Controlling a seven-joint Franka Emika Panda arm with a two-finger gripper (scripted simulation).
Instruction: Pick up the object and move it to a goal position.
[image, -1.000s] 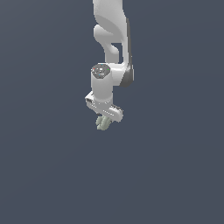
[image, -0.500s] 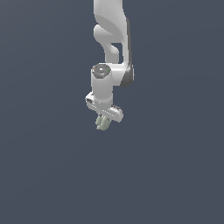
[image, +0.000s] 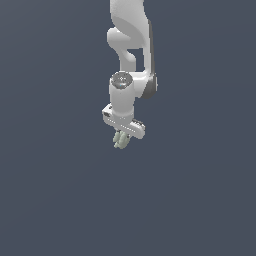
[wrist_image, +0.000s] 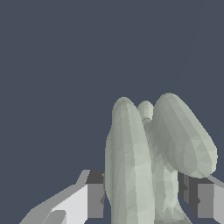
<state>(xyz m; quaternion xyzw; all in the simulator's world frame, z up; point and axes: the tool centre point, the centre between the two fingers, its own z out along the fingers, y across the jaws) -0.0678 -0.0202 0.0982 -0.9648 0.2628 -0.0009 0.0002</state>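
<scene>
Carry step was in hand, going by the frames: the arm (image: 131, 35) hung from above with the pincer (image: 121, 139) pointing down, clamped on the object (image: 120, 140). Object sat between the fingers under the pincer's bar, near scene centre, slightly toward the exterior view's left. Wrist view confirmed the grasp: the pale grey-green lumpy object (wrist_image: 148, 162) filled the gap, with a finger (wrist_image: 94, 199) pressed on one side and the other finger (wrist_image: 199, 197) on the opposite side, lobes sticking out past the tips. No desk edge, surface line or shadow showed, only flat dark background, so could not tell how high the object was. No goal marker visible in either view. Pick looked done; transport to goal remained. Next move would call for keeping the squeeze firm and translating smoothly, since the object is lumpy and could pivot between the pads. Release only once at the goal.
</scene>
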